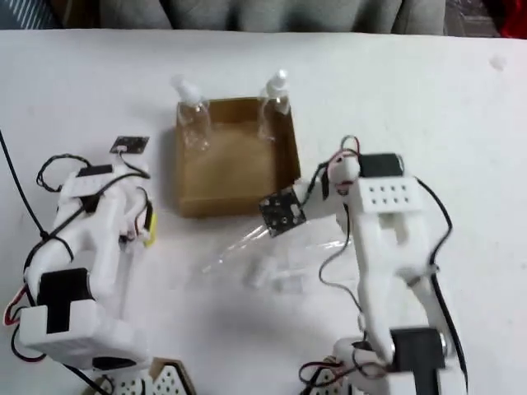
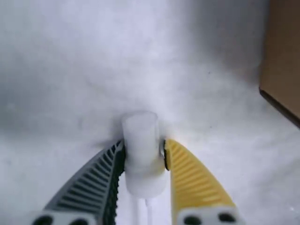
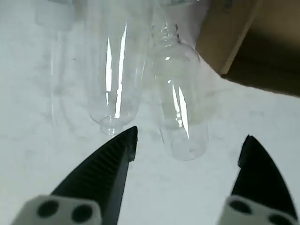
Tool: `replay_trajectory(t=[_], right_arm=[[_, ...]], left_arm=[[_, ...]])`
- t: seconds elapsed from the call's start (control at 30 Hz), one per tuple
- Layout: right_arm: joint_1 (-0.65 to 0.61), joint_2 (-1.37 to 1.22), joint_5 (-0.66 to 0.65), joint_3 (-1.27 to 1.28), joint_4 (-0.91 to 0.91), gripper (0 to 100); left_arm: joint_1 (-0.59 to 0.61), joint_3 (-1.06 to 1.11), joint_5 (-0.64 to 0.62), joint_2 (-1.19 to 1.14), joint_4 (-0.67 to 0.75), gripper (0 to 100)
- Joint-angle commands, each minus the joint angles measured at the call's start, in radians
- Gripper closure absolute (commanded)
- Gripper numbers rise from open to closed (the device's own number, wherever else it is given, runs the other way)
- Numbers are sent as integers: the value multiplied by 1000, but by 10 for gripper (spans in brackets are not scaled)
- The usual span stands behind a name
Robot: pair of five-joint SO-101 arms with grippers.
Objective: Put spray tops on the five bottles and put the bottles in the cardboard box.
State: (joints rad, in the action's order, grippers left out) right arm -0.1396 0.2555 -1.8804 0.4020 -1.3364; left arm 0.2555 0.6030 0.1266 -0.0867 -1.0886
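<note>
Overhead and wrist views of two arms at a white desk (image 1: pixel 428 99). Cardboard box (image 1: pixel 233 206) stands between the arms; two capped bottles (image 1: pixel 194 123) stand upright inside it, one at each far corner. Left gripper (image 2: pixel 142 152), low over the desk near the side of the box that faces its arm, has its grey and yellow fingers (image 2: pixel 187 178) closed on a white spray top (image 2: pixel 140 133), pinched at both sides. Right gripper (image 3: pixel 190 138) hangs by the near corner of the box on its own side, black fingers spread wide and holding nothing. Two clear bottles (image 3: pixel 180 108) lie side by side on the desk just beyond its tips; the one nearer the box shows a bare threaded neck
</note>
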Motion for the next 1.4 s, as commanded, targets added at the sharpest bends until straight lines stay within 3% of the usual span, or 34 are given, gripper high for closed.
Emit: replay_trajectory(t=[0.0,0.53,0.83,1.07,1.2,1.37], right_arm=[[-15,-120,-26,-115,-4,704],[-5,-437,-20,-183,67,711],[54,-466,-20,-190,96,985],[182,-303,-6,-189,42,981],[277,-203,187,-189,39,981],[433,-151,626,-184,35,981]], left_arm=[[1,-40,14,1,-9,980],[1,-41,14,1,-9,980],[2,-46,14,1,-9,980],[2,-46,14,1,-9,980],[1,-46,14,1,-9,980],[-1,-46,14,1,-9,980]])
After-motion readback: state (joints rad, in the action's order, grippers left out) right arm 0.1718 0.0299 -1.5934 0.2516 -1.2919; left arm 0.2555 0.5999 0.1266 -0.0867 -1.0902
